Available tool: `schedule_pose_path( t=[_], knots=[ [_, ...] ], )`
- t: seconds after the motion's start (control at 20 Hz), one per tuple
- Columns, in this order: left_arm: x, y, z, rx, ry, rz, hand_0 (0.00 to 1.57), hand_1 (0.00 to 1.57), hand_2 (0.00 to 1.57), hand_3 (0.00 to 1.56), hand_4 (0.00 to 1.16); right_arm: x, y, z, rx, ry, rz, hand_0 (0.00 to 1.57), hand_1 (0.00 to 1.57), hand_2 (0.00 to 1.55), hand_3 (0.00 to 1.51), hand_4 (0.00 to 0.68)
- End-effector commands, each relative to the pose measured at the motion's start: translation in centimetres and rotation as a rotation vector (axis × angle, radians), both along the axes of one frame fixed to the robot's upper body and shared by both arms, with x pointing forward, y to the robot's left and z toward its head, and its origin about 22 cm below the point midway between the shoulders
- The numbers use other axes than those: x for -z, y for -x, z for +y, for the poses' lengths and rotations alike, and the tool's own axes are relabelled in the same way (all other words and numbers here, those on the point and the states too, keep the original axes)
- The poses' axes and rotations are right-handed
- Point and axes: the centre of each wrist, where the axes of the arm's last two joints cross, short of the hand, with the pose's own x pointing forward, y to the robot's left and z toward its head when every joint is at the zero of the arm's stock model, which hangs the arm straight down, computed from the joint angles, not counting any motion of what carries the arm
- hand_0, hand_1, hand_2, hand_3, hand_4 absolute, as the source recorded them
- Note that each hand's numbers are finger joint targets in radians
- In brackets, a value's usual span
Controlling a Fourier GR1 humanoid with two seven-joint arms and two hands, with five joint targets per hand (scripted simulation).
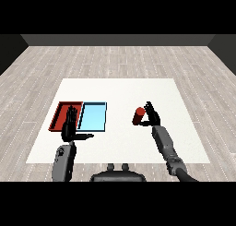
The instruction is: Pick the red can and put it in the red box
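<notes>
Head view: right hand (pixel 152 116) is open beside the red can (pixel 139 116), tilted, at or just above the white bench (pixel 120 89), well apart from the red tray (pixel 59 112) on the far left beside the light blue tray (pixel 93 116). Left hand (pixel 70 123) is released, fingers straight over the red tray. The can probably handles as light, rigid and smooth, so gripping mid-body looks best.

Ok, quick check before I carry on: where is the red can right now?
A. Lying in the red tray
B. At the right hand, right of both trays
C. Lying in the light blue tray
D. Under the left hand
B. The red can sits against the right hand, whose fingers are open beside it, well to the right of the light blue tray and the red tray.
</notes>
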Motion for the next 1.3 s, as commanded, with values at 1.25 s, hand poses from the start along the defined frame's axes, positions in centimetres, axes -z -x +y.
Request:
schedule_pose_path(
  t=[1.25],
  knots=[
    [-0.1, -1.1, -1.3, -0.009, -0.005, -0.020, 0.00, 0.00, 0.00, 0.00, 0.00, 0.0, -2.3, 5.7, -0.042, 0.021, 0.040, 0.00, 0.00, 0.00, 0.00, 0.000]
  ],
)
